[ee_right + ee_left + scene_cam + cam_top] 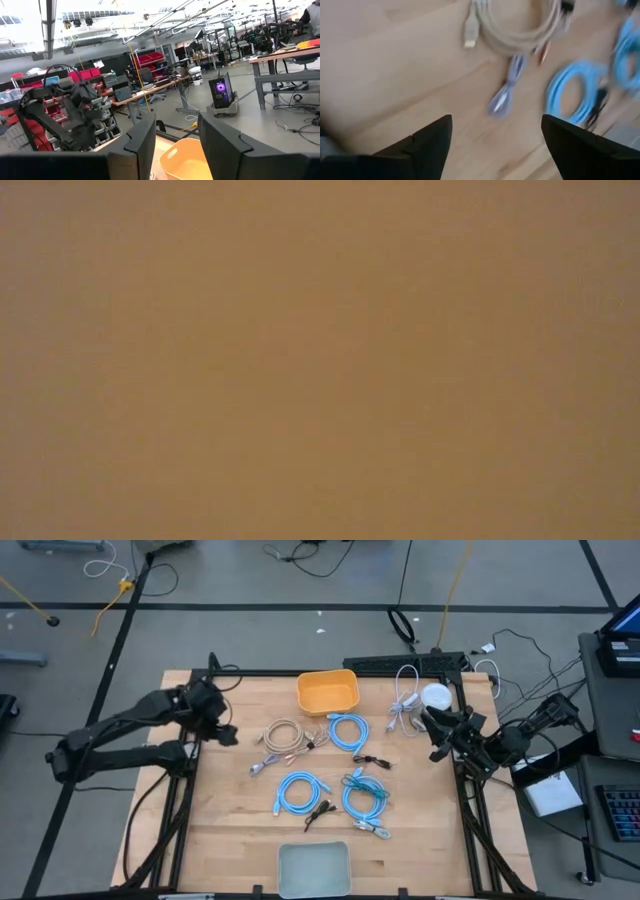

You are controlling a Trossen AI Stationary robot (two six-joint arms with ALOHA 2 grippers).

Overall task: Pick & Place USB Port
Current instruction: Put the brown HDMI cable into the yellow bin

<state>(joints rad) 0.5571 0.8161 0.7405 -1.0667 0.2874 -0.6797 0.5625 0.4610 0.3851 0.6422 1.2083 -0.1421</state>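
Note:
Several coiled cables lie flat on the wooden table: a beige coil (285,734) with its USB plug (470,35), a grey connector end (502,97), and three light-blue coils (348,730) (299,792) (363,798). My left gripper (225,732) (497,120) hovers open over bare wood at the table's left, just left of the beige coil (520,30). My right gripper (437,737) (177,122) is open near the table's right edge, held level, facing the yellow bin (187,160). The low view shows only a blank brown field.
A yellow bin (327,691) stands at the far middle of the table, and a pale grey-green tray (314,868) at the near middle. A white cable (405,700) and a white round object (436,695) lie at far right. Small black cables (372,761) lie among the coils.

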